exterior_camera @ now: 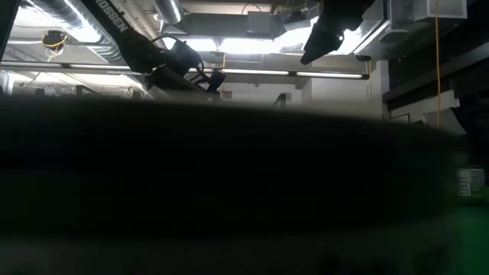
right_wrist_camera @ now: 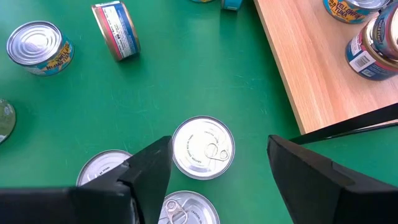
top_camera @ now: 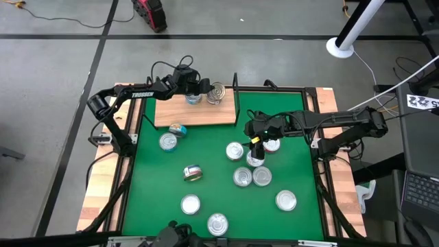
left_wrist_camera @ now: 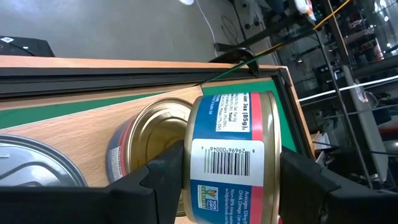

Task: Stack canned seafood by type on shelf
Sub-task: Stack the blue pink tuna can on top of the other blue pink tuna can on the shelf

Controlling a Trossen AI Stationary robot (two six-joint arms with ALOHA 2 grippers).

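**Left gripper placing a tin on the shelf; right gripper poised over loose tins**

Left gripper [left_wrist_camera: 214, 180] is clamped on a red-and-blue labelled tin [left_wrist_camera: 233, 155], fingers pressing its lid and base so that the barcode side faces the wrist camera. It holds this tin just above a gold-lidded tin [left_wrist_camera: 149, 146] standing on the shelf [top_camera: 171, 114], apparently to set like with like. A silver-lidded tin [left_wrist_camera: 34, 165] also sits on the board; the held tin is still clear of the wood.

Right gripper [right_wrist_camera: 214, 165] hangs over the green mat [top_camera: 302, 165] with its fingers spread wide and nothing between them, straddling a silver-topped tin [right_wrist_camera: 203, 147] below, presumably the next pick. Farther off, one tin [right_wrist_camera: 115, 30] lies on its side and another [right_wrist_camera: 37, 45] stands upright. About ten tins appear unsorted on the mat.
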